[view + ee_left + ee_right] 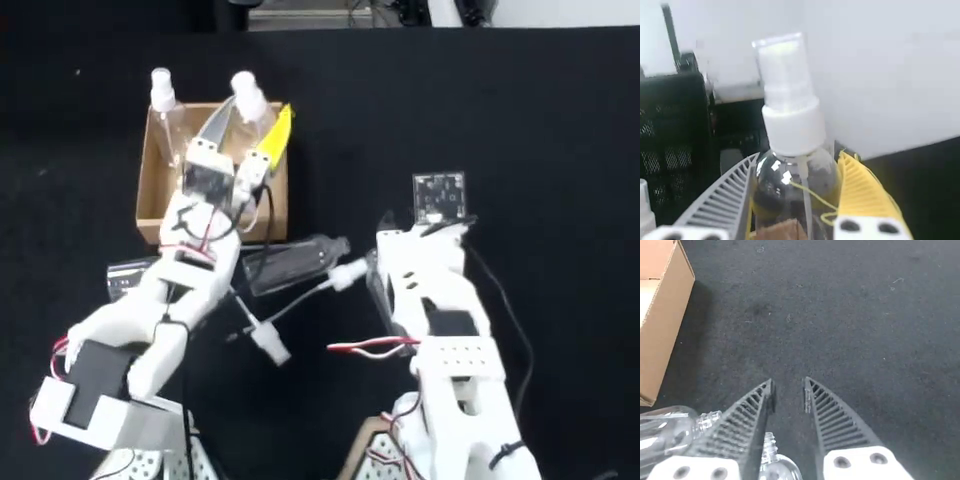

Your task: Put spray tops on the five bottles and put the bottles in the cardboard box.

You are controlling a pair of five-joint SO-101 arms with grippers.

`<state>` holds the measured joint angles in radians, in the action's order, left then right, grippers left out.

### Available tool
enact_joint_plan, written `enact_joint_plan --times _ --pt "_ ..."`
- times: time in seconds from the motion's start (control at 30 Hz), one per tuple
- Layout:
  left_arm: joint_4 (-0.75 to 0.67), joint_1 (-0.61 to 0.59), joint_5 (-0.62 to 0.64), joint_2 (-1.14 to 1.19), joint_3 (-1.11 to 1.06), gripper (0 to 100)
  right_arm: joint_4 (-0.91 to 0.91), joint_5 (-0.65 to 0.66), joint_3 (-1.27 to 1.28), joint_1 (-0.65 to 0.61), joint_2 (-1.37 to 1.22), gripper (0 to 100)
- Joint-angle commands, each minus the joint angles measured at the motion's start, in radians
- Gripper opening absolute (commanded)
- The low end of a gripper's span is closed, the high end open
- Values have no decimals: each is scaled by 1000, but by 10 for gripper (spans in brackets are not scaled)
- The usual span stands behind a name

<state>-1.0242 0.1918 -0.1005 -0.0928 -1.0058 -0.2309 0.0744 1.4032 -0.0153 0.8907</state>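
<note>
left gripper (799,156) is closed on a capped bottle (785,180), held upright between its fingers, with the cardboard box (150,190) beneath. right gripper (788,390) has its fingers slightly parted and grips nothing. an uncapped bottle (665,432) lies just beside one finger. a second uncapped neck (771,452) sits nearer the palm.

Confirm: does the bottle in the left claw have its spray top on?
On: a white spray top sits on the bottle held in the left claw.

No lettering or numbers legible — on anything.
</note>
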Motion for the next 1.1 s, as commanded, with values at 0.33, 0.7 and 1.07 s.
enact_joint_plan --times 0.33,0.7,1.07 --pt "-143 -65 3 -9 -59 30 29 -2 -21 17 41 80" --pt "-150 -76 3 48 -116 30 31 -91 -22 17 41 81" --pt "-370 -136 -6 269 -116 30 31 -91 -22 17 41 81"
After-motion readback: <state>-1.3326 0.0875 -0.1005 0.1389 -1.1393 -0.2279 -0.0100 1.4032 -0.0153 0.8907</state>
